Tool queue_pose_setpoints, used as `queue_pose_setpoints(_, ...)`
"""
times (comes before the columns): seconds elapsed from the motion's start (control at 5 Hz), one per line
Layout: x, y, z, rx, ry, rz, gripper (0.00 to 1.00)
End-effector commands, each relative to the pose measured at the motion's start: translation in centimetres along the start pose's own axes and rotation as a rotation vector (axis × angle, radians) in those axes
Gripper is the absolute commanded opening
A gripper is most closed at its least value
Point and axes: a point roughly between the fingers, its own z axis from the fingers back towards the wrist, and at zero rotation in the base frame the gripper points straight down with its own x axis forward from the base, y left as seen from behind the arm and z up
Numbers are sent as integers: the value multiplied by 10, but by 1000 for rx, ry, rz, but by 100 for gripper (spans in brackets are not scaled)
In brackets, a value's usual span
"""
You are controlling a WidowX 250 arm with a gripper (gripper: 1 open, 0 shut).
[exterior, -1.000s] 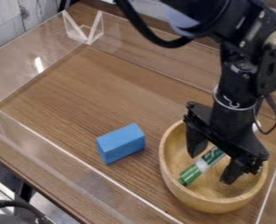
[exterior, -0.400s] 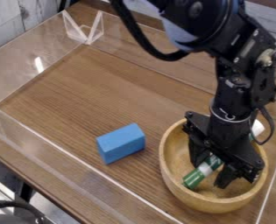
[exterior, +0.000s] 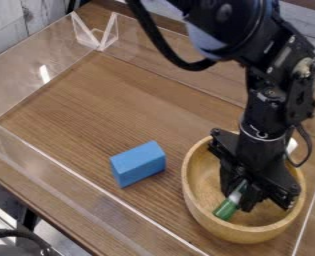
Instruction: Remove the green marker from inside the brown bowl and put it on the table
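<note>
The brown bowl (exterior: 200, 200) sits at the table's near right corner. Inside it lies the green marker (exterior: 227, 209); its green end shows, poking out toward the front left from under the fingers. My gripper (exterior: 244, 197) reaches straight down into the bowl from the black arm above, its fingers drawn together around the marker's barrel. The middle of the marker is hidden behind the fingers, but its white end shows past them on the right. The dark wood-grain table (exterior: 133, 100) spreads out to the left of the bowl.
A blue rectangular block (exterior: 138, 162) lies on the table just left of the bowl. Low clear acrylic walls (exterior: 66, 45) edge the tabletop, with a clear bracket at the far corner. The arm's black links tower over the right side.
The gripper has dropped lower into the bowl, and its fingers, spread wide a second ago, have closed in on the marker.
</note>
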Motion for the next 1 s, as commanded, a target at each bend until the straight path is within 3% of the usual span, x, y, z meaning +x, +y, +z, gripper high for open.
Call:
queue_pose_setpoints(0.0,10,2,18,-2,-54,3,0)
queue_pose_setpoints(0.8,8,7,40,12,-43,-10,0)
